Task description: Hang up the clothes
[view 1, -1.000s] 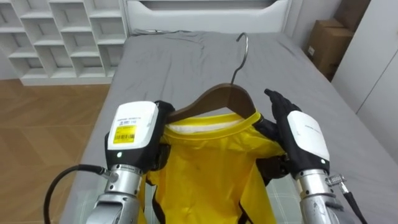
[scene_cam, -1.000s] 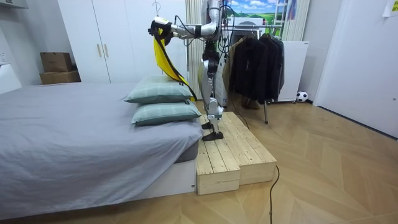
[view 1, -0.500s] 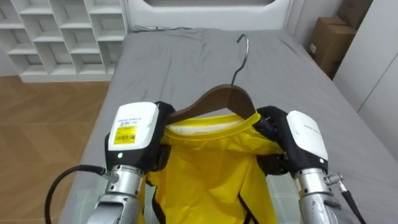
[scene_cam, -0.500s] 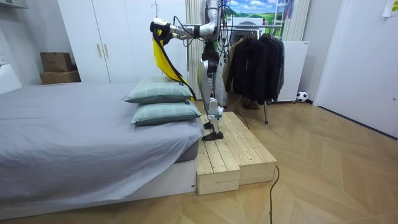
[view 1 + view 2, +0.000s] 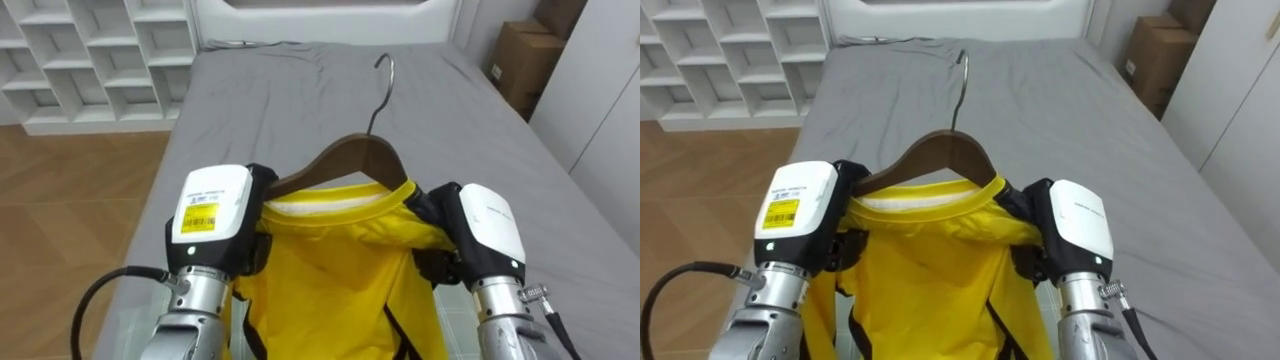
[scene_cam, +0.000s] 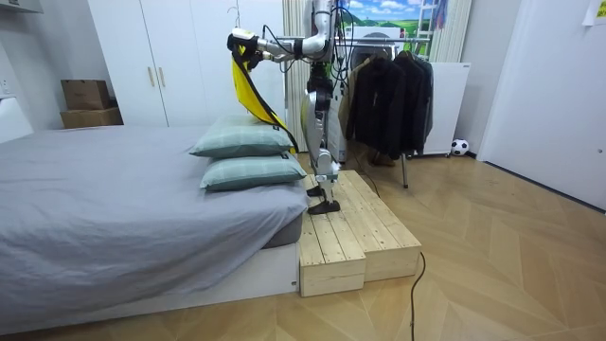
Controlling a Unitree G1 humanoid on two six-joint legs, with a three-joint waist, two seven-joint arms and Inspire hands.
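Observation:
A yellow shirt (image 5: 330, 270) hangs on a brown wooden hanger (image 5: 345, 160) whose metal hook (image 5: 383, 75) points up, held in front of me over the bed. My left hand (image 5: 213, 210) is shut on the hanger's left end, under the shirt's shoulder. At the other shoulder, my right hand (image 5: 488, 230) has its dark fingers curled onto the shirt's right shoulder. In the room view I stand on a wooden platform (image 6: 355, 227) at the bedside, both arms raised, and the yellow shirt (image 6: 248, 90) dangles above the pillows.
A grey bed (image 5: 300, 90) stretches ahead below the shirt. White cubby shelves (image 5: 90, 60) stand at the left, a cardboard box (image 5: 515, 70) at the right. Behind me a rack of dark clothes (image 6: 388, 95) stands by the wall. Two pillows (image 6: 241, 142) lie beside the platform.
My right hand's fingers, straight and raised a second ago, have curled down onto the shirt's right shoulder. The left hand and the hanger have stayed in place.

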